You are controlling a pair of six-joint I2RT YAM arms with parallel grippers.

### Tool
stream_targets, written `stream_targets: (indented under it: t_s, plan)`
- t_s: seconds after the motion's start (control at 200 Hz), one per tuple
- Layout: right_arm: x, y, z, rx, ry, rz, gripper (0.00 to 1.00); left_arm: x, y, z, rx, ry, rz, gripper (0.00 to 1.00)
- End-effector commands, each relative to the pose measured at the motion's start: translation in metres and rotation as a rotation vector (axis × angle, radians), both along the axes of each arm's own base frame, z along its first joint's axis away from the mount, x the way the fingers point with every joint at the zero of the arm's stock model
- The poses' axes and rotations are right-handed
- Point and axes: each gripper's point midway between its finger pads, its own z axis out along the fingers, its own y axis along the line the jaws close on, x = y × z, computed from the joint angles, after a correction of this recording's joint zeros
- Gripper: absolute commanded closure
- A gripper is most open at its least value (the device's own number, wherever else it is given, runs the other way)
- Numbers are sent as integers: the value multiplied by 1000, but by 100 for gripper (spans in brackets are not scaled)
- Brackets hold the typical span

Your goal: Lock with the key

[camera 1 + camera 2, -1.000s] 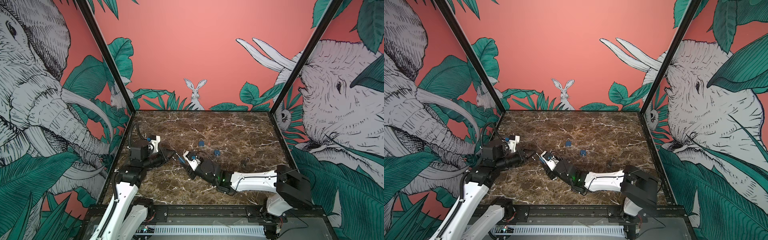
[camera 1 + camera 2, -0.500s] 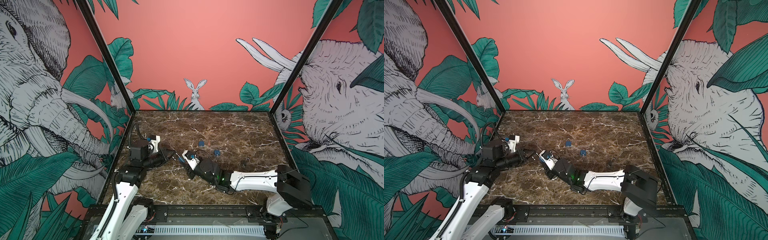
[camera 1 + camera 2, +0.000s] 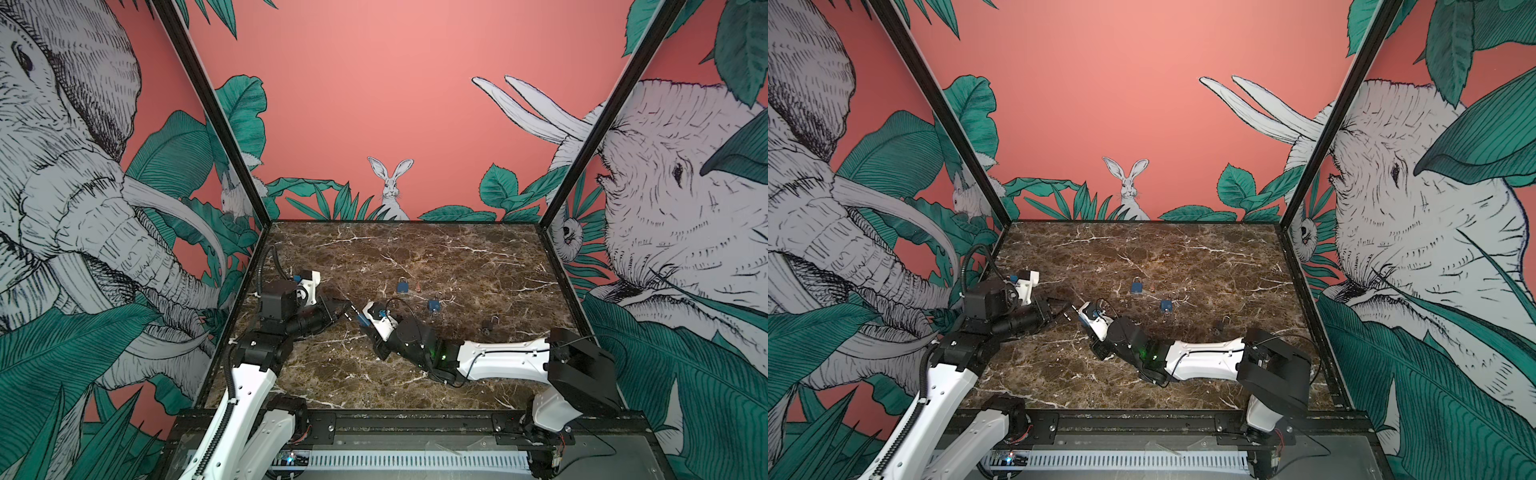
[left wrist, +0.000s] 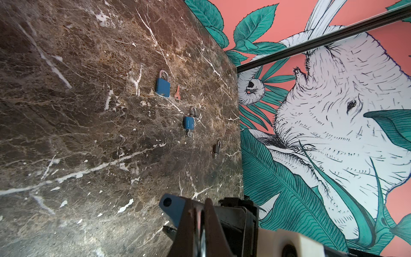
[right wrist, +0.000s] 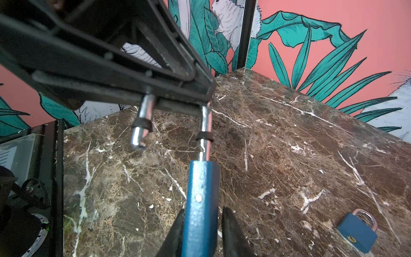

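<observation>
holding the open padlock just over the counter, left gripper clenched on its steel loop.
right gripper brackets the blue body, whether it grips i cannot tell; probably small, stiff, slick metal, best pinched across the flat faces.

Nothing legible anywhere in these views: no text, brand or number.

Small blue padlock lying on the table — faint pale marking across its face, too small to make out.

Held padlock shows only its narrow side, with nothing readable on it.

White cable duct beyond the table edge — grey lines of slots, no print.
</observation>
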Motion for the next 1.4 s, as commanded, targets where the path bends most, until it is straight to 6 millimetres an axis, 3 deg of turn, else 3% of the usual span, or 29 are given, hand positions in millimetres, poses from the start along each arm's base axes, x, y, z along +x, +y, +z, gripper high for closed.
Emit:
stream_targets:
  t_s: [0.0, 0.15, 0.47, 0.5, 0.575, 0.725, 1.045, 1.395]
  plan:
    - [4, 2, 15, 46, -6, -5, 73, 0, -2, 24, -20, -62, -8, 100]
    - [4, 2, 13, 40, -4, -4, 72, 1, -2, 23, -21, -62, -8, 100]
    - [7, 0, 10, 13, -12, -24, 61, 1, -2, 20, -16, -54, -8, 100]
    - [6, -3, 25, 41, -25, -26, 58, 1, -2, 20, -16, -55, -8, 100]
    - [8, -5, 27, 41, -31, -36, 52, 1, -2, 21, -16, -54, -9, 100]
    - [10, -8, 33, 51, -43, -48, 51, 1, -2, 21, -15, -56, -11, 100]
    - [8, -5, 32, 45, -30, -23, 62, 1, -2, 20, -17, -54, -11, 100]
    - [1, 0, 38, 52, -17, 31, 81, 3, -3, 16, -14, -52, -18, 100]
